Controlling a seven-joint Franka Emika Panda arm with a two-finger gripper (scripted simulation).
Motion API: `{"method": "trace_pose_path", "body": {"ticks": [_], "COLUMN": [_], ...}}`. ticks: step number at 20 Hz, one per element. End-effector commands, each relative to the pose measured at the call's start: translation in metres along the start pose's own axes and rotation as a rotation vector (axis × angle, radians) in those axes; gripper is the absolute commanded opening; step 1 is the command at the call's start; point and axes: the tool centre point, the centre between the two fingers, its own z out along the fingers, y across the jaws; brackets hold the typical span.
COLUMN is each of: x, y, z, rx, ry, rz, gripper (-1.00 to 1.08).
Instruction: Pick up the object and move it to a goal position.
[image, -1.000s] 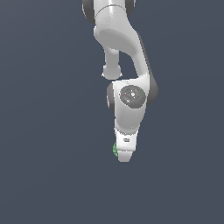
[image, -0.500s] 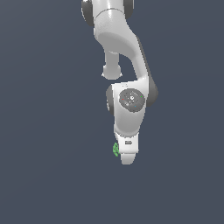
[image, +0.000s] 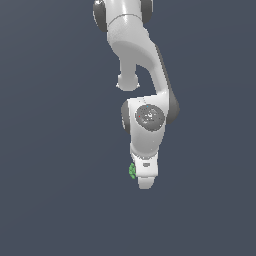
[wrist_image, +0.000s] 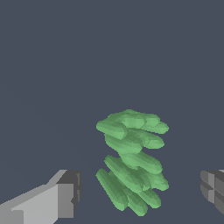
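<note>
- Wrist view puts the object (wrist_image: 131, 162) squarely between the two fingertips (wrist_image: 65, 192), with the gripper (wrist_image: 140, 192) spread wide and grey gaps showing on both sides of the green cluster (neither pad touches it).
- Its long axis runs across the line joining the fingertips, so the jaws would close on the narrow waist where the two bumpy bunches meet; that is the relation the next squeeze depends on, as I judge it.
- From the exterior view, the object (image: 132, 171) peeks out as a small green patch just beside the gripper (image: 145, 184), on the exterior view's left of the white hand, most of it hidden behind the housing.
- Whether the cluster rests on a surface or how far below the pads it lies, I cannot tell; the flat dark background gives no floor line.
- No container, tray or goal marker shows in either view, so nothing can be said of where it should end up.
- Likely next step: descend a touch if needed, then close.
</note>
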Motion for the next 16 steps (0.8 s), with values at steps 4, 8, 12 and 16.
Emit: {"method": "trace_pose_path", "body": {"ticks": [4,8,12,16], "x": [0.001,0.0,0.0,0.0], "y": [-0.002,-0.001,0.0,0.0], "z": [0.03,0.042,0.041,0.041], "rx": [0.002,0.002,0.002,0.002], "ry": [0.0,0.0,0.0,0.0], "rz": [-0.004,-0.004,-0.004,-0.004], "gripper": [1.0,1.0,1.0,-1.0]}}
